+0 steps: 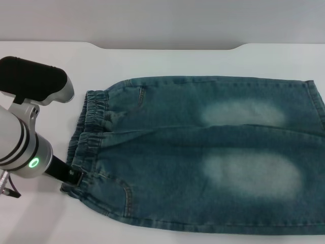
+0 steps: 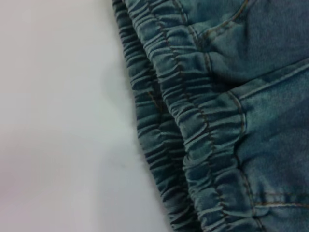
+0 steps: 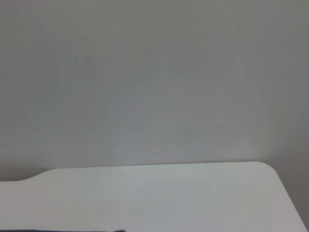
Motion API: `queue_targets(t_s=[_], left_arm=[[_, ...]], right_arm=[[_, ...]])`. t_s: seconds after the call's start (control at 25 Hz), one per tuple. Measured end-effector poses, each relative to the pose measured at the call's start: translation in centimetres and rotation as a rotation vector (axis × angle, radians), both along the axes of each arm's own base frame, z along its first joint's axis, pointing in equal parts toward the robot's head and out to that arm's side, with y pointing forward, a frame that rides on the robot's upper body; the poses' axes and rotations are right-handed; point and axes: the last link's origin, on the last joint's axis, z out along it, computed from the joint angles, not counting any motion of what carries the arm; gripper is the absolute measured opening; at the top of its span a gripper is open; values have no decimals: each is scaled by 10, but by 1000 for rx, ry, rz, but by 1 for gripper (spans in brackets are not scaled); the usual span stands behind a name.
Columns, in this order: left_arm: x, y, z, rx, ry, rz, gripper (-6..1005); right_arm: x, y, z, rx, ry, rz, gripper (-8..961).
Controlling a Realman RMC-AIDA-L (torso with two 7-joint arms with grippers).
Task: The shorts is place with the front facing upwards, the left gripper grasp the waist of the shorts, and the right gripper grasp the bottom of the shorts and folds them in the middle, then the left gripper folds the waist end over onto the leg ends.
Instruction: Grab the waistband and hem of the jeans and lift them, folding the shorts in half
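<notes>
Shorts (image 1: 203, 152) flat on table (image 1: 152, 56), left claw (image 1: 71, 179) at waistband corner, grip unclear

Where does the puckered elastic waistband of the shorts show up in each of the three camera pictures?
Head view: waistband at the shorts' left end, beside the left end effector.
Left wrist view: waistband runs diagonally through the middle, denim on one side.
Right wrist view: not in it.
Shared landmark: the white table.
</notes>
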Motion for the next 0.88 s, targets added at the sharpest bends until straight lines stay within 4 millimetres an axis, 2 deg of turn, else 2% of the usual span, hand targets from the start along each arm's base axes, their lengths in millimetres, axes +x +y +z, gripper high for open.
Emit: queue_targets(t_s=[0.52, 0.88], left_arm=[[5, 1, 2, 3, -3, -22, 72], [20, 3, 9, 14, -10, -68, 39]], right_arm=[[-3, 1, -3, -21, 5, 2, 671], [-4, -4, -15, -110, 62, -28, 657]])
